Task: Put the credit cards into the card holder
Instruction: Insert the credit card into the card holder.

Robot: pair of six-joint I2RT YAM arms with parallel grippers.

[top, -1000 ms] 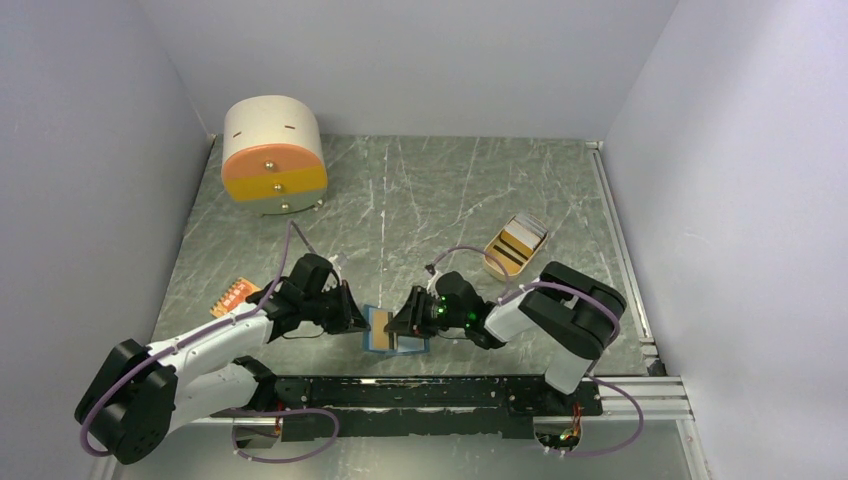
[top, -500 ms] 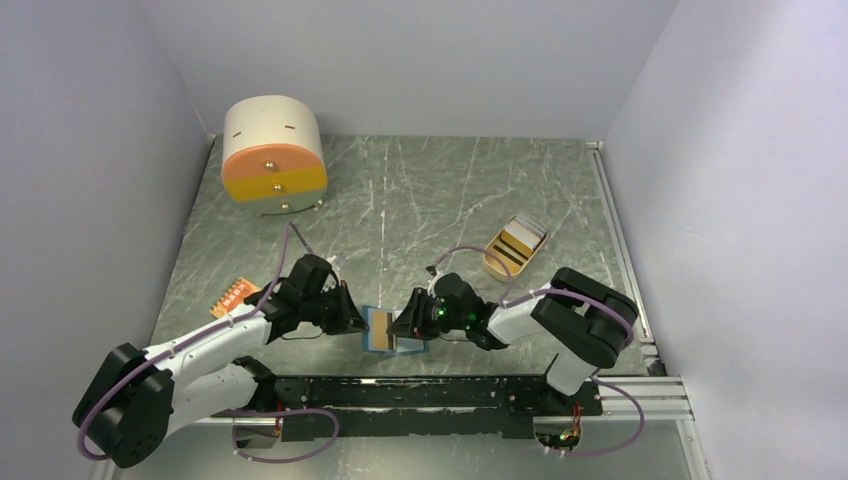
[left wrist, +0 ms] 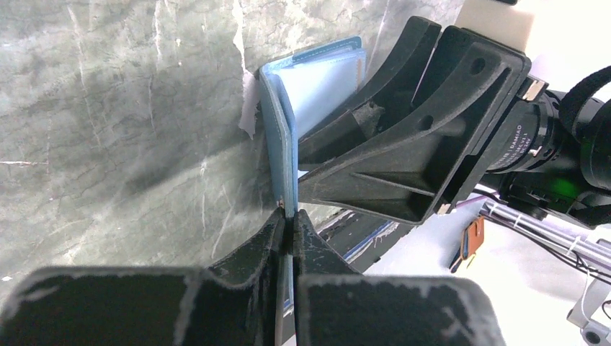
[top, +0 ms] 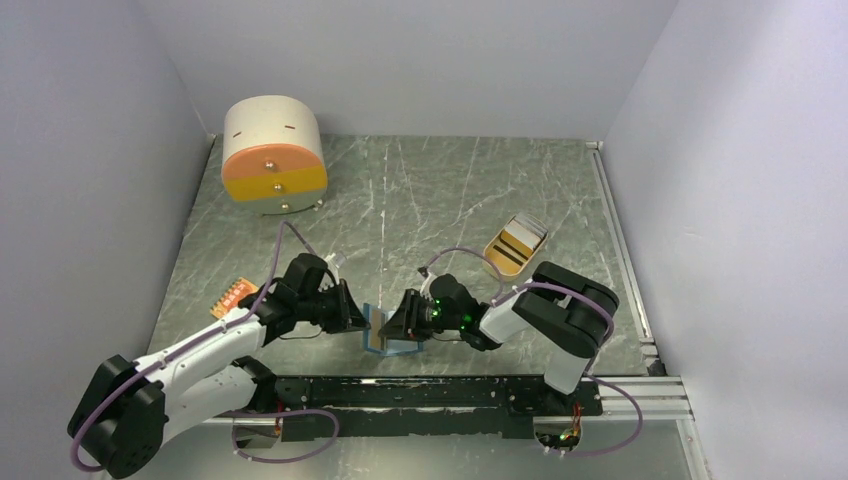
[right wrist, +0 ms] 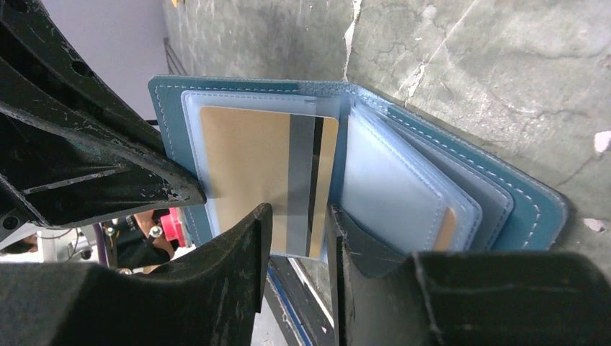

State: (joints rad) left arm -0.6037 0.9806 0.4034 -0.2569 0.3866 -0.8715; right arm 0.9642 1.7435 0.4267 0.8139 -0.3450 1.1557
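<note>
Card holder (right wrist: 403,180) hangs open like a book between the two grippers, near the front edge of the table (top: 450,190), with its clear sleeves fanned out. The left gripper (left wrist: 290,220) is clamped tight on the edge of one blue cover. That cover stands on edge and runs straight away from the fingertips, its lighter inside facing the right gripper (right wrist: 297,210).

A gold credit card (right wrist: 245,166) lies in the clear sleeve against that cover. Its dark magnetic stripe, and so its long axis, points away from the right gripper toward the holder's far edge.

The right gripper's jaws stand partly apart, one fingertip on each side of the stripe at the card's near end. The card is wider than the gap and is not pinched between them. Whether the tips touch it cannot be told.

Behind and to the right, well apart, an oval tan tray (top: 497,262) holds more cards (top: 520,238). An orange spiral notebook lies flat on the table beside the left arm.
</note>
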